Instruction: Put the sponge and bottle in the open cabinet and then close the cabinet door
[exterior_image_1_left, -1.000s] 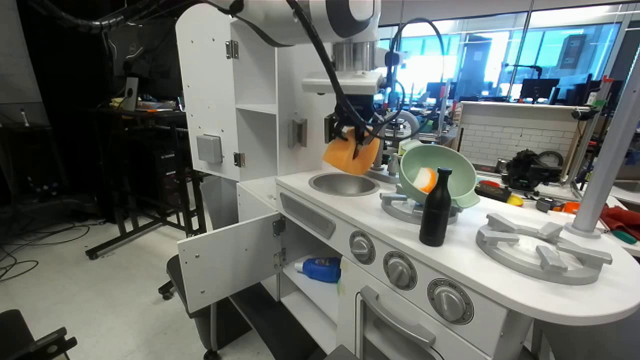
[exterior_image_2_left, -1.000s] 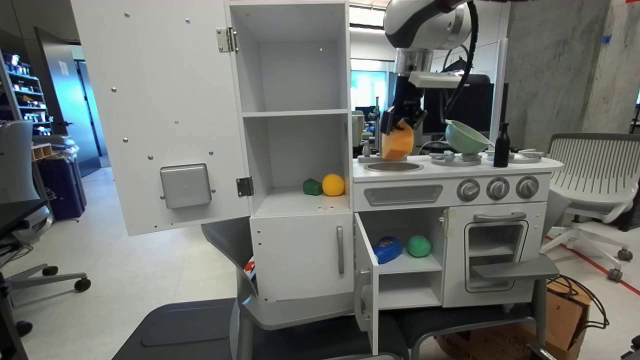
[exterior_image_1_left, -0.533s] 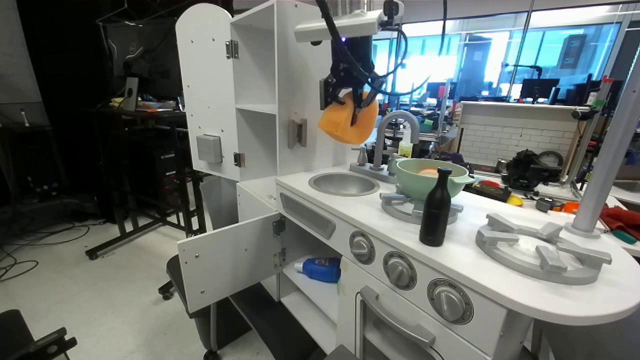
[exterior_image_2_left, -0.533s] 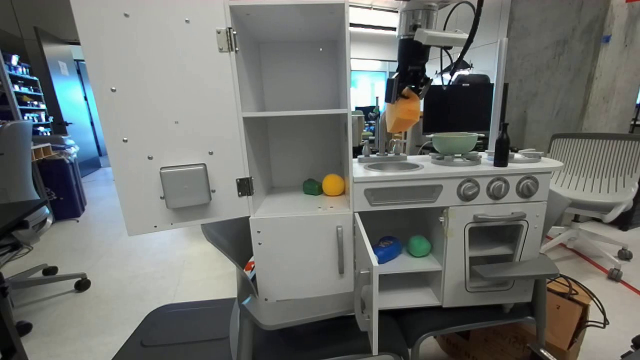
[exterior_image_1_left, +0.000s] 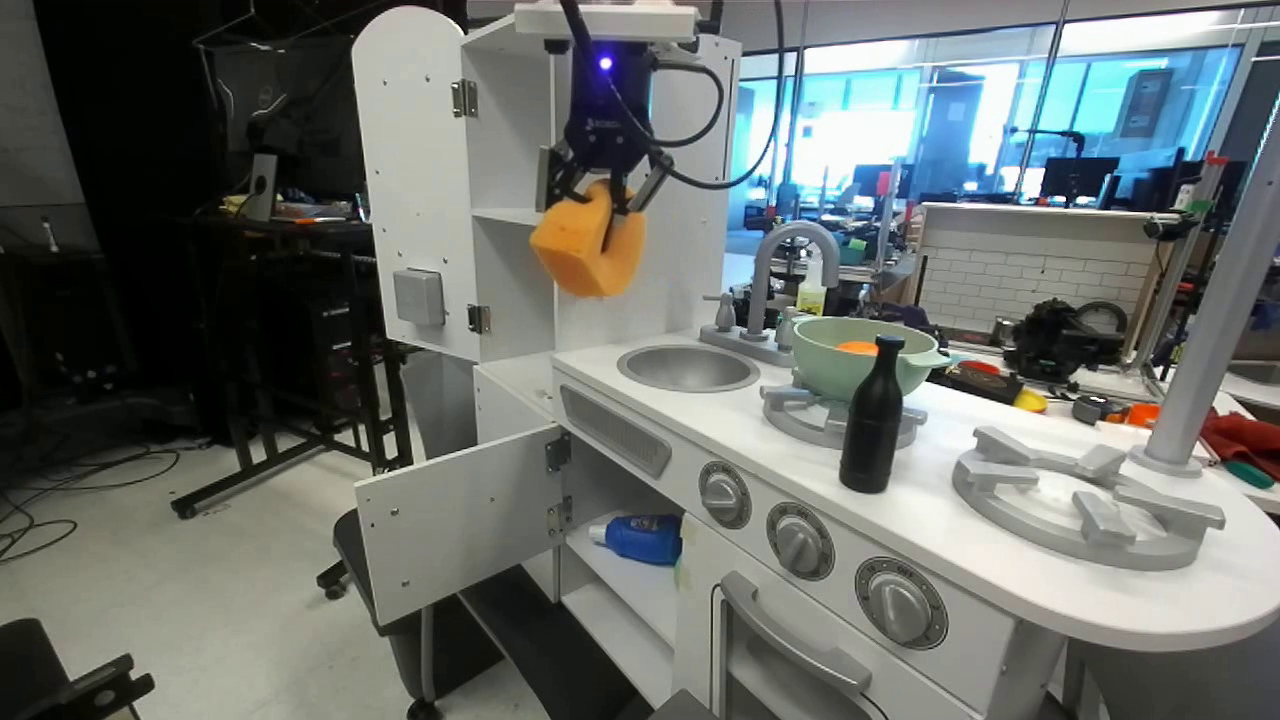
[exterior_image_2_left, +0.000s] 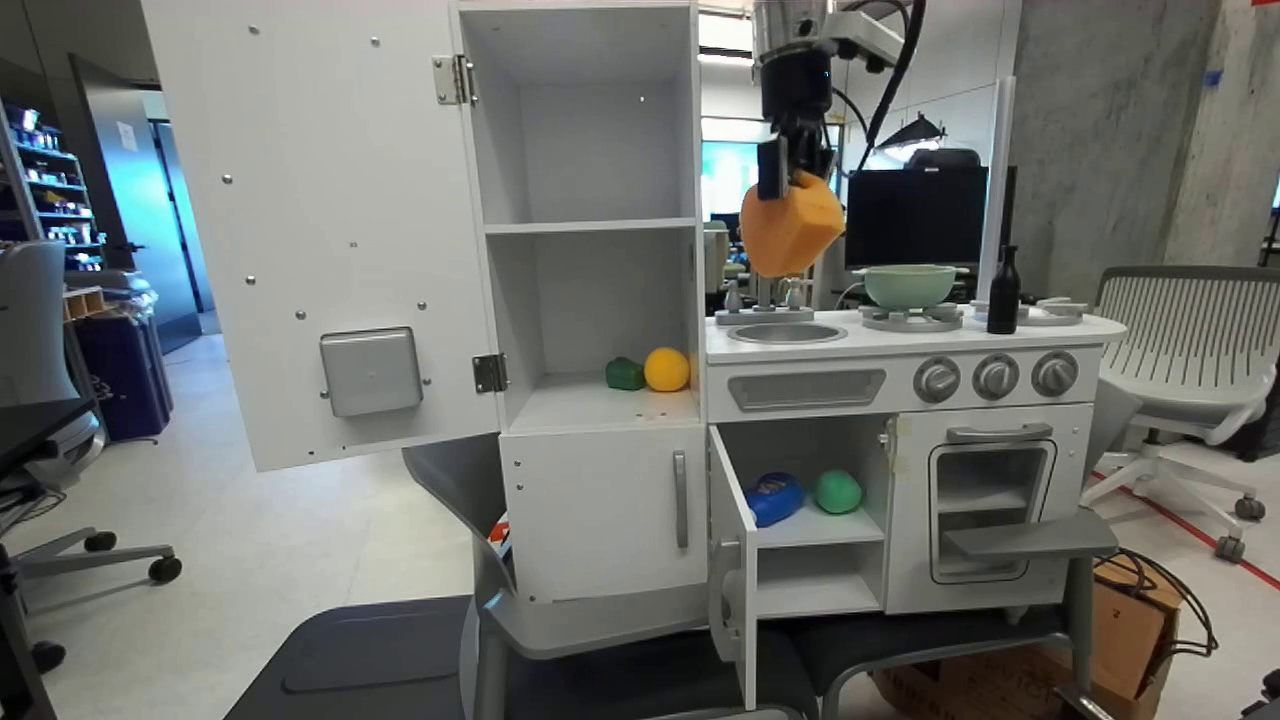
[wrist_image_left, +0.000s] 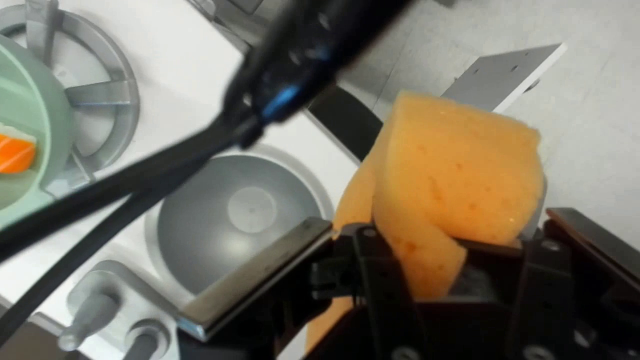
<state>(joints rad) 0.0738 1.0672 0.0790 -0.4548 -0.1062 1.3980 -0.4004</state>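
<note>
Orange sponge (exterior_image_2_left: 792, 232) is up, pinched in the pincer (exterior_image_2_left: 797, 182) at twelve o'clock from the sink (exterior_image_2_left: 787, 334) in an exterior view. Bottle (exterior_image_2_left: 1003, 295) stands on the counter (exterior_image_2_left: 880, 344) at three. Both must go in the cabinet (exterior_image_2_left: 835, 445) before its open door (exterior_image_1_left: 460, 520) shuts.

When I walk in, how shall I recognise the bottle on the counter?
On the white toy kitchen, find the counter. Near its front edge, by the green bowl, stands the bottle. Unlike the bowl and burners, it is slim and black.
</note>
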